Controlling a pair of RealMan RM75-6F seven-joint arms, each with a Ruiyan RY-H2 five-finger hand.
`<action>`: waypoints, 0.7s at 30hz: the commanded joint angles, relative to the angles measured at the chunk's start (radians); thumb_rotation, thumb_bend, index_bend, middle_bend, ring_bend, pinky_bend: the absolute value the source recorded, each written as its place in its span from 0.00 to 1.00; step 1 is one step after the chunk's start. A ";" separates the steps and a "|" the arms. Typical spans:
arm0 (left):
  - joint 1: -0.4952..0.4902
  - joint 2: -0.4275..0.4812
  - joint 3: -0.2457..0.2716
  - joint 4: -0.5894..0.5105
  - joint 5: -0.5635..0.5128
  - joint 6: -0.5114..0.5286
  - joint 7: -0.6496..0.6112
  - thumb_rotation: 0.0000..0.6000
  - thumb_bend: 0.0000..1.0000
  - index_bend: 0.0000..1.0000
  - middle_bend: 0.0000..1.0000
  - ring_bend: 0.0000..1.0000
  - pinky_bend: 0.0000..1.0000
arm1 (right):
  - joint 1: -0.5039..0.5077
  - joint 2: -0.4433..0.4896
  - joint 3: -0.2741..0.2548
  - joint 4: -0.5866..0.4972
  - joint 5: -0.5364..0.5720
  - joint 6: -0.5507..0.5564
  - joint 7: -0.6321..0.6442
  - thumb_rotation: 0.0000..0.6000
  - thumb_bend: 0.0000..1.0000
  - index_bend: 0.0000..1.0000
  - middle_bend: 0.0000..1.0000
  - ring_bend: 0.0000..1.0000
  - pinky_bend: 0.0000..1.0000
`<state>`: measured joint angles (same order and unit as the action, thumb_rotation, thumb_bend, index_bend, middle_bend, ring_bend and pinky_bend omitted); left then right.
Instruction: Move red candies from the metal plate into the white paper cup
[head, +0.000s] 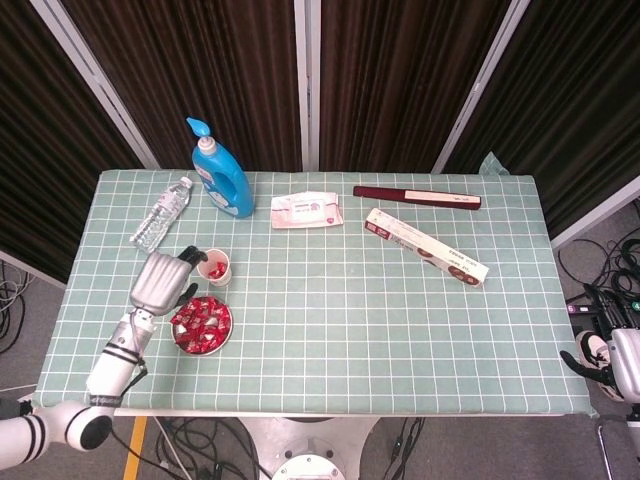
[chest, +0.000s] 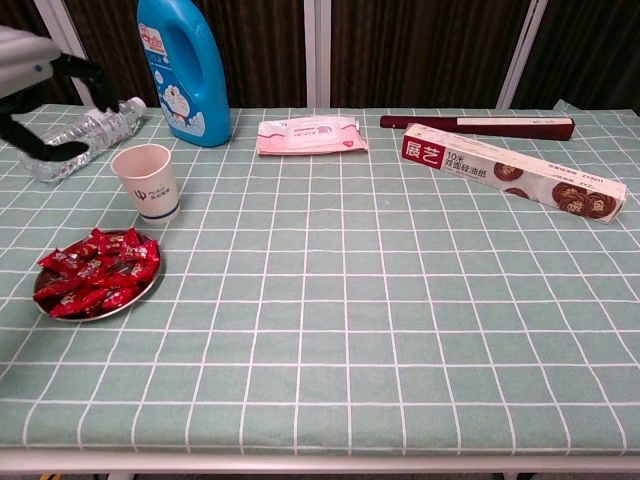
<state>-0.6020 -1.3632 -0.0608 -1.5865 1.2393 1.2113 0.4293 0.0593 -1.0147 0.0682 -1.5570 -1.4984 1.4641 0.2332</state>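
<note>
On the table's (chest: 420, 330) near left portion, over a green checked cloth: one metal plate (head: 222, 338), round and shallow, heaped with red candies (chest: 95, 274) in shiny wrappers; directly behind it, standing upright and apart from the plate's rim, one white paper cup (chest: 147, 181) with a dark blue band and small emblem on its side, the head view showing red candy lying inside it. Left hand (head: 160, 279) to the left of cup and plate, raised off the cloth, dark fingers (chest: 88, 75) apart and curved, holding nothing, touching neither cup nor plate. Right hand: only a pale form at the lower right edge of the head view, beside the table; its state cannot be told. Further items, far side: one blue detergent bottle (chest: 183, 68), upright, label with a cartoon figure, lettering too small to read; one clear plastic water bottle (chest: 82, 138), lying on its side left of the detergent; one flat pink-and-white wipes packet (chest: 308, 134); one long dark red box (chest: 476, 126) by the back edge; one long cream box (chest: 512, 170), lying at an angle, red panel printed "展艺", "10" beside it, biscuit pictures along the side.
</note>
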 joint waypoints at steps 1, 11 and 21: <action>0.061 0.020 0.075 -0.006 0.034 0.013 -0.004 1.00 0.35 0.44 0.48 0.95 1.00 | 0.001 -0.001 -0.001 0.002 -0.002 -0.002 -0.001 1.00 0.10 0.00 0.13 0.09 0.43; 0.103 -0.083 0.135 0.182 0.066 -0.046 0.011 1.00 0.35 0.45 0.48 0.95 1.00 | 0.008 0.001 -0.002 -0.007 -0.017 0.003 -0.006 1.00 0.10 0.00 0.13 0.09 0.43; 0.099 -0.160 0.132 0.291 0.093 -0.094 0.064 1.00 0.35 0.45 0.47 0.95 1.00 | 0.006 0.002 -0.004 -0.014 -0.011 0.002 -0.014 1.00 0.10 0.00 0.13 0.09 0.43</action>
<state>-0.5017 -1.5154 0.0730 -1.3039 1.3315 1.1251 0.4863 0.0655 -1.0124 0.0645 -1.5714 -1.5098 1.4663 0.2193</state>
